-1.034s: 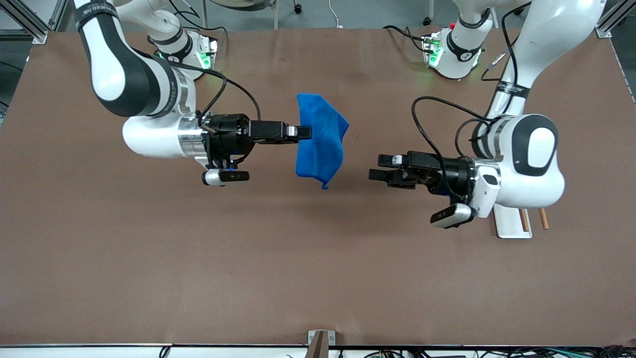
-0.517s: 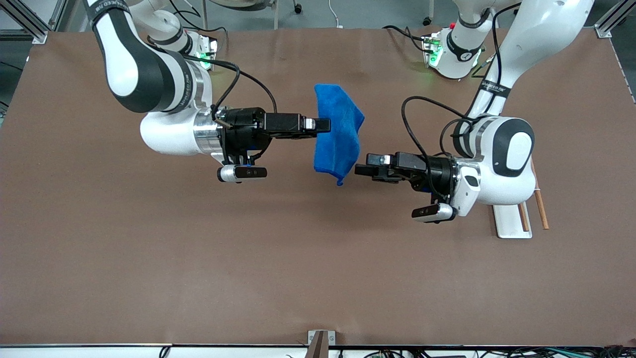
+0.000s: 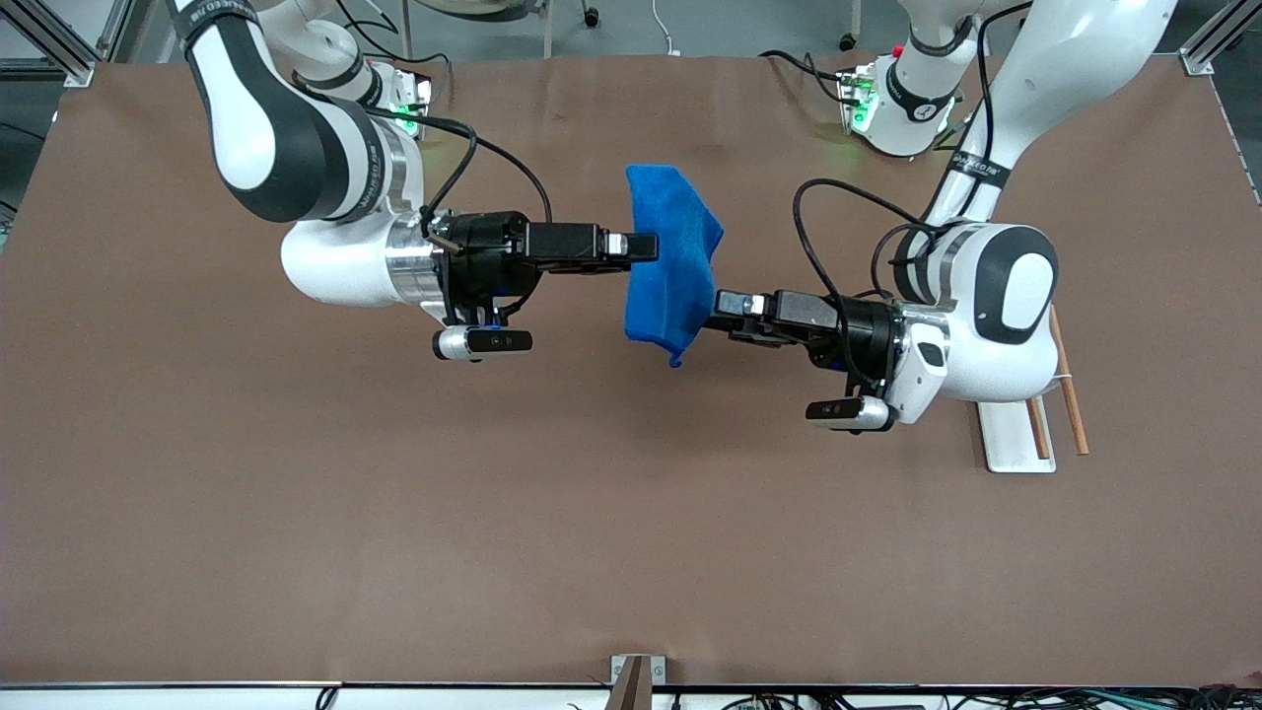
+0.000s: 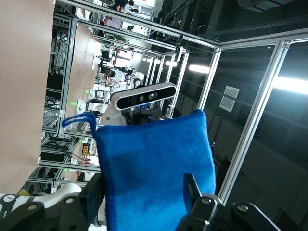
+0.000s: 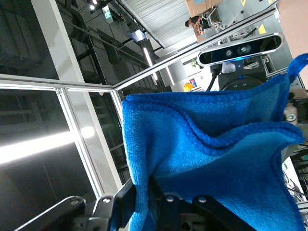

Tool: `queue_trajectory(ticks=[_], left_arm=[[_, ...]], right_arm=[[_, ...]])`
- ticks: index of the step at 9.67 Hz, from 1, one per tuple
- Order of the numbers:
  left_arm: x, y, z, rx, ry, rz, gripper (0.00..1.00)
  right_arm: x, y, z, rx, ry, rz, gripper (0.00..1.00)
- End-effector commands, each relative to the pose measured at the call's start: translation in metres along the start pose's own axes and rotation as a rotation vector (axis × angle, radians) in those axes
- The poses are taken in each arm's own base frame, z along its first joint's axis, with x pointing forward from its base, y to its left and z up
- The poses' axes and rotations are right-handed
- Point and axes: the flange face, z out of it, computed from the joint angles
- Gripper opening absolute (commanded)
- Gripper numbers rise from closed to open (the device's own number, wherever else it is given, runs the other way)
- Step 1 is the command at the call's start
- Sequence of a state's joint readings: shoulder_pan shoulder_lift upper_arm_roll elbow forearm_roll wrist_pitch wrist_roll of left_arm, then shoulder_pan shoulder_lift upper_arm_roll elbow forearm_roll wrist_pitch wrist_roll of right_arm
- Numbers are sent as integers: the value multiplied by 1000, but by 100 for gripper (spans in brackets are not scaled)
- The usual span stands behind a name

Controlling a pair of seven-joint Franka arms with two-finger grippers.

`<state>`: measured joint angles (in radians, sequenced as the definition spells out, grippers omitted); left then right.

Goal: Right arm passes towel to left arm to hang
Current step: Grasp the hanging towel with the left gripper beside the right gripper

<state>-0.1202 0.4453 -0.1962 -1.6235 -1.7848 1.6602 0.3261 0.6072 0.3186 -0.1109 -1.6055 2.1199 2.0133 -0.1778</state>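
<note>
- The right arm (image 3: 296,148) reaches out from its base toward the middle of the table (image 3: 394,552). Its wrist is level.
- The right gripper (image 3: 646,247) is clamped on the towel (image 3: 670,256). In the right wrist view the fingers (image 5: 166,202) pinch a bunched fold of cloth between them, with a narrow gap filled by the fabric.
- The towel hangs in the air over the middle of the table, clear of the surface. It is bright blue and drapes from the right gripper's grip, with its small loop (image 3: 673,363) at the lowest corner as seen from the front.
- The left arm (image 3: 996,296) reaches in from its own end of the table, wrist level, and faces the right arm.
- The left gripper (image 3: 718,314) is at the towel's edge on the side toward the left arm's end of the table. In the left wrist view its two fingers (image 4: 192,190) stand wide apart with the towel (image 4: 154,173) between them. No finger is seen pressing the cloth.
- A white stand (image 3: 1016,439) with two thin wooden rods (image 3: 1070,394) rests on the table under the left arm's wrist.
</note>
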Motion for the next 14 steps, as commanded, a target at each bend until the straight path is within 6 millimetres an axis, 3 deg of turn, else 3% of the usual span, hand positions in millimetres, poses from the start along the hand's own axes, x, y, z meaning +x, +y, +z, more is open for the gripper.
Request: queue_trajectory(ticks=[1, 5, 9, 10, 11, 12, 14], left_arm=[[-3, -1, -5, -10, 0, -7, 63], [-6, 8, -4, -12, -2, 8, 48], [-4, 6, -4, -11, -2, 6, 18], [-3, 4, -5, -10, 5, 5, 5], [-3, 5, -6, -10, 7, 6, 0], [-2, 6, -7, -5, 8, 7, 0], [0, 14, -12, 8, 16, -4, 0]], right_arm=[[0, -3, 5, 22, 9, -3, 0], [0, -3, 5, 20, 9, -3, 0], [1, -3, 4, 21, 10, 0, 0], [0, -3, 5, 22, 9, 1, 2], [1, -3, 4, 21, 10, 8, 14], [2, -4, 3, 22, 12, 8, 22], [2, -4, 3, 22, 12, 8, 23]])
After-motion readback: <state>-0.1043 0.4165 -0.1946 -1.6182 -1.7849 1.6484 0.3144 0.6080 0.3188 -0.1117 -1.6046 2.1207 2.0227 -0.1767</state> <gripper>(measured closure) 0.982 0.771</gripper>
